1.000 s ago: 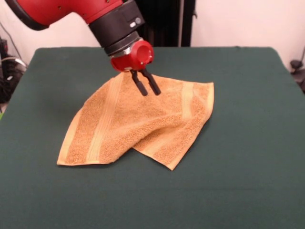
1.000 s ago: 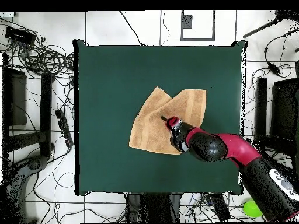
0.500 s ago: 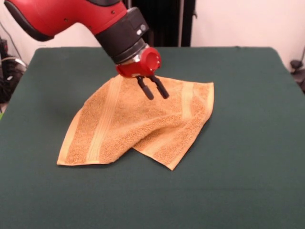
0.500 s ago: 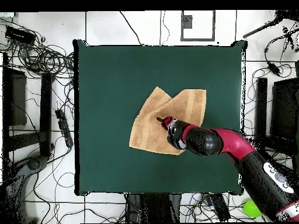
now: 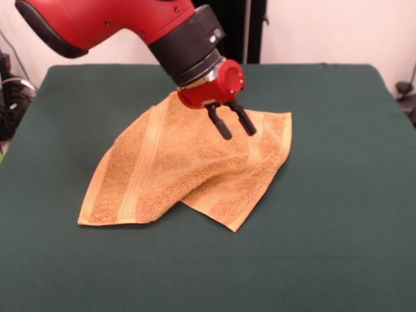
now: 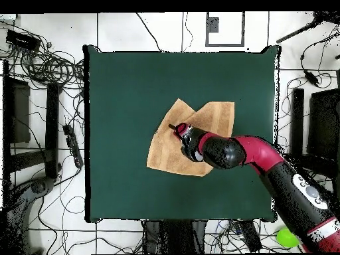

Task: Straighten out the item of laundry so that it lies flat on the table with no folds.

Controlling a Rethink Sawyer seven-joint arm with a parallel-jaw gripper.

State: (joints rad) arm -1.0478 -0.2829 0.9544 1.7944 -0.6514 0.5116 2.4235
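Towel (image 5: 170, 170): you see it folded mid-table (image 5: 338, 247), bands running toward the far edge.
Gripper (image 5: 234, 128): fingers apart (holding nothing).

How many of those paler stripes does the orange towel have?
2 on the towel: one band runs down its left part in the front view, the other band sits near the right edge, partly behind the open gripper.

The towel (image 5: 188, 172) is a nubbly, matt orange-tan terry, its looped pile rough all over except for two paler woven bands (image 5: 144, 159) that look smooth and flat. The table (image 5: 338, 195) wears a plain dark green cloth, matt and fine-textured. The arm (image 5: 123, 19) has a glossy red shell with a duller black collar; the gripper (image 5: 235, 123) has matt black fingers under a shiny red cap.
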